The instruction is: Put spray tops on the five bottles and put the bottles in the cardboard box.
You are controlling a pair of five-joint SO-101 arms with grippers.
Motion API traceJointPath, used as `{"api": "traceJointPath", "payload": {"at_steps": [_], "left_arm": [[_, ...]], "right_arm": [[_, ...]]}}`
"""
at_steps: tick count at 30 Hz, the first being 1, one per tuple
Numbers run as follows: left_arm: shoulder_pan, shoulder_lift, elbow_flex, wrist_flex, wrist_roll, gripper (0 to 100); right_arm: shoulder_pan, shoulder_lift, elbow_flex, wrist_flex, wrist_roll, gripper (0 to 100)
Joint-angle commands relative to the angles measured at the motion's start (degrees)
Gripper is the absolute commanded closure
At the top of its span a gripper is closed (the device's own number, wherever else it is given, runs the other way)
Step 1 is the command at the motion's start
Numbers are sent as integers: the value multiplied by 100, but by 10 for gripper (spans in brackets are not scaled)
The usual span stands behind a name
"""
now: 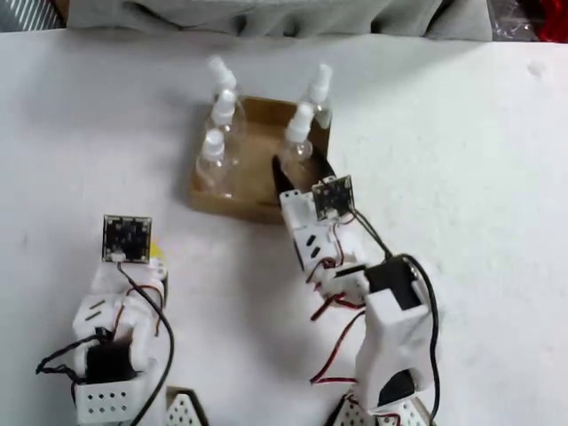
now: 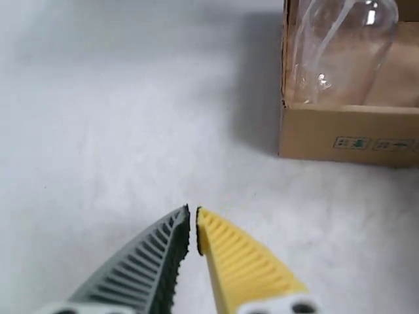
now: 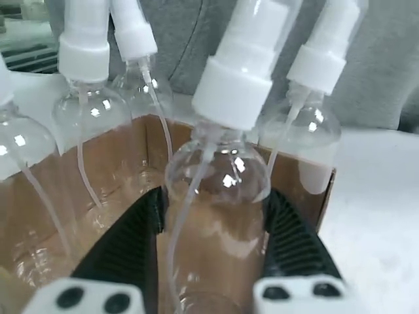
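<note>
White table [image 1: 461,133] w/ cardboard box [image 1: 226,206] at upper centre of the high view; the print [image 2: 376,142] on the box's side wall is too small to read. Just below centre, right gripper [image 3: 213,203] is clamped round the front-right bottle [image 3: 216,176], which stands in the box. At lower left, left gripper [image 2: 194,219] has tips together, holding nothing. Four other bottles [image 1: 213,155] stand in the box, all w/ white spray tops [image 3: 239,72].

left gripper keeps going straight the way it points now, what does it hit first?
Likely nothing but bare table. The left gripper is shut and aims past the cardboard box, which sits off to one side. Depth is unclear.
</note>
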Motion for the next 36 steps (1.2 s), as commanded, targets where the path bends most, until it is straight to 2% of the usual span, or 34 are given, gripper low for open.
{"api": "traceJointPath", "payload": {"at_steps": [1,10,25,30,36], "left_arm": [[-40,-48,-18,9,-62,977],[-40,-48,-18,9,-62,978],[-40,-48,-18,9,-62,978],[-40,-48,-18,9,-62,978],[-40,-48,-18,9,-62,978]], "right_arm": [[-57,136,-334,22,-18,977],[-66,207,-299,-347,-26,977],[-57,189,-290,-365,-26,975],[-66,180,-237,-295,-26,881],[-66,154,-229,-215,-26,896]]}}
